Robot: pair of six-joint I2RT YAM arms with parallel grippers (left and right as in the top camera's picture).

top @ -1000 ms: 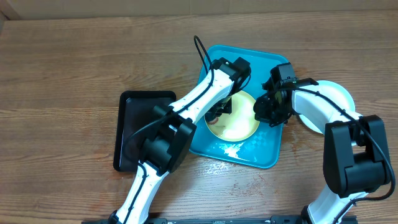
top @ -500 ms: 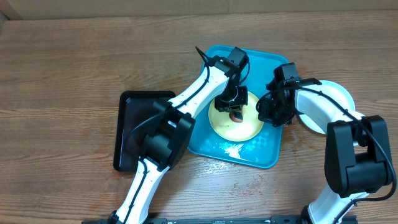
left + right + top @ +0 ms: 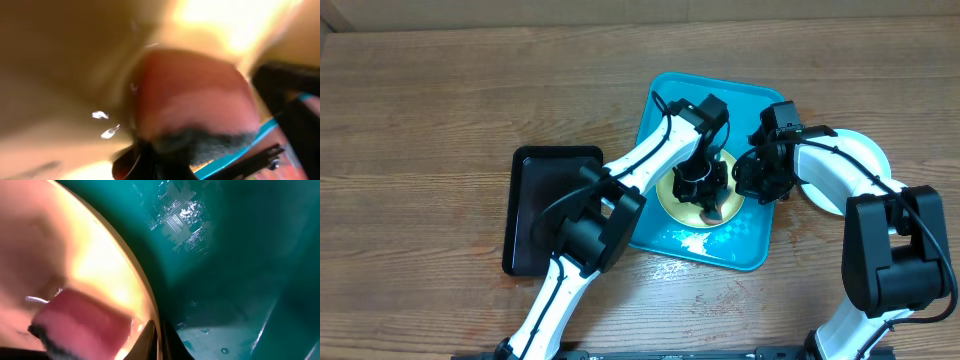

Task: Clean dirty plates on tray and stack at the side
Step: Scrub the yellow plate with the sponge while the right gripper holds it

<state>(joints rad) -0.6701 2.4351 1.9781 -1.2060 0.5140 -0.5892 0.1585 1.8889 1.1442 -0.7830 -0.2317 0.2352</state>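
A pale yellow plate [image 3: 670, 203] lies on the turquoise tray [image 3: 720, 92]. My left gripper [image 3: 705, 190] is over the plate, shut on a pink sponge with a dark scrub side [image 3: 716, 212] that presses on the plate's lower right part. The left wrist view shows the sponge [image 3: 195, 100] blurred against the plate [image 3: 60, 60]. My right gripper [image 3: 750, 185] is shut on the plate's right rim; the right wrist view shows its fingers [image 3: 159, 342] pinching the rim [image 3: 125, 265], with the sponge [image 3: 85, 325] close by. A light blue-white plate [image 3: 865, 155] lies on the table right of the tray. A third plate is not in view.
A black rectangular tray [image 3: 545, 205] lies on the wooden table left of the turquoise tray. The tray floor [image 3: 240, 255] is wet and glinting near the plate. My right arm lies across the blue-white plate.
My left gripper has swept the sponge across the yellow plate, from its left part to its lower right part. My right gripper has stayed on the rim.
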